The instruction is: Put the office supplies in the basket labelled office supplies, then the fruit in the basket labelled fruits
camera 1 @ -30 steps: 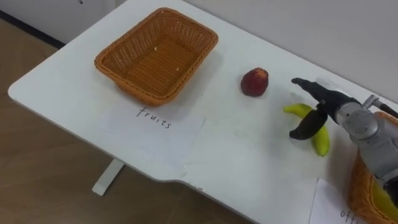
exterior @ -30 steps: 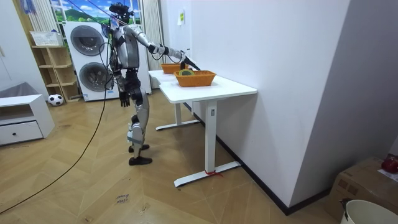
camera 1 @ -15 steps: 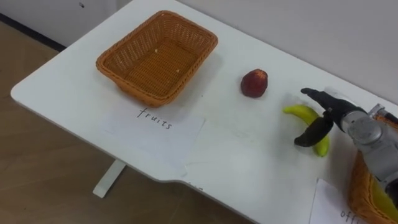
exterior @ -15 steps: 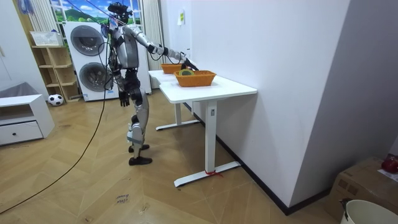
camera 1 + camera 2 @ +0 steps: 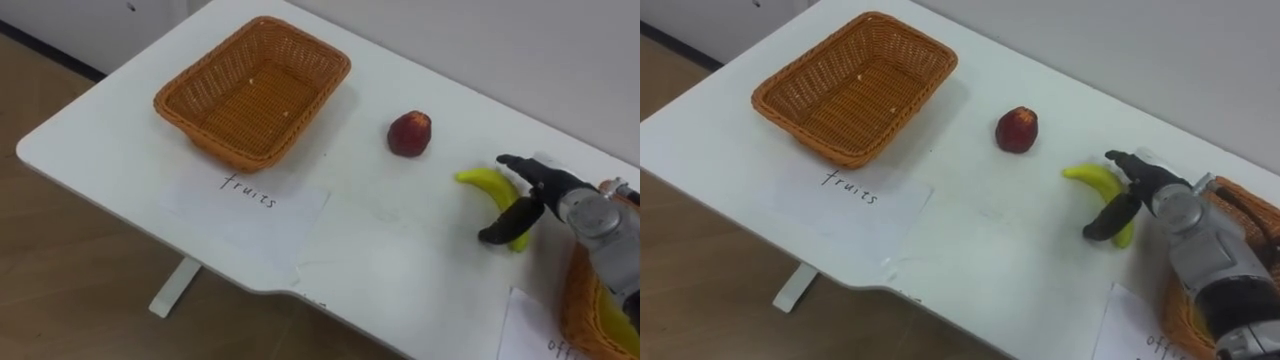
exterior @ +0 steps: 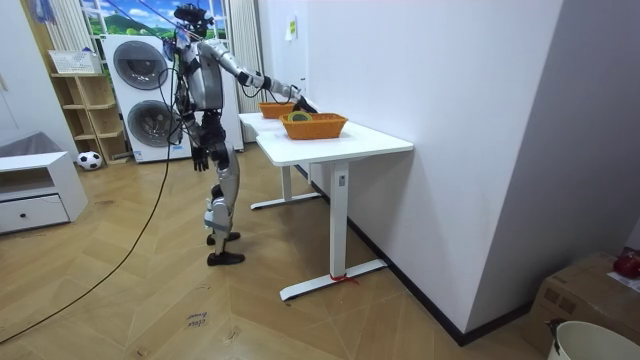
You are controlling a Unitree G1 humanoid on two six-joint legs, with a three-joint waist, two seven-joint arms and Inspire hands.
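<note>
1. On the white table [image 5: 380, 250], an empty wicker basket [image 5: 200, 130] stands toward the robot's left, with a handwritten paper sheet [image 5: 250, 205] lying just in front of it.
2. A red round fruit [image 5: 410, 133] lies on the bare tabletop to the right of this basket, apart from it and from every other item.
3. A banana [image 5: 485, 181] lies on the table to the right of the red fruit, near it but not touching it.
4. The right hand [image 5: 540, 186] reaches in from the right and is positioned over the banana's near half.
   - The fingers [image 5: 515, 162] extend along the far side of the banana.
   - The thumb [image 5: 500, 230] lies on the near side.
   - Fingers and thumb are spread apart with the banana between them. They are not closed round it, and contact cannot be confirmed.
5. A second wicker basket [image 5: 572, 300] sits at the right edge, partly behind the right forearm, with a second paper sheet [image 5: 525, 325] in front of it.
6. In the room view, the robot stands upright at the table's long side with a washing machine [image 6: 140, 75] behind it.
7. The left hand [image 6: 200, 158] hangs at the robot's side, away from the table. It is open.
</note>
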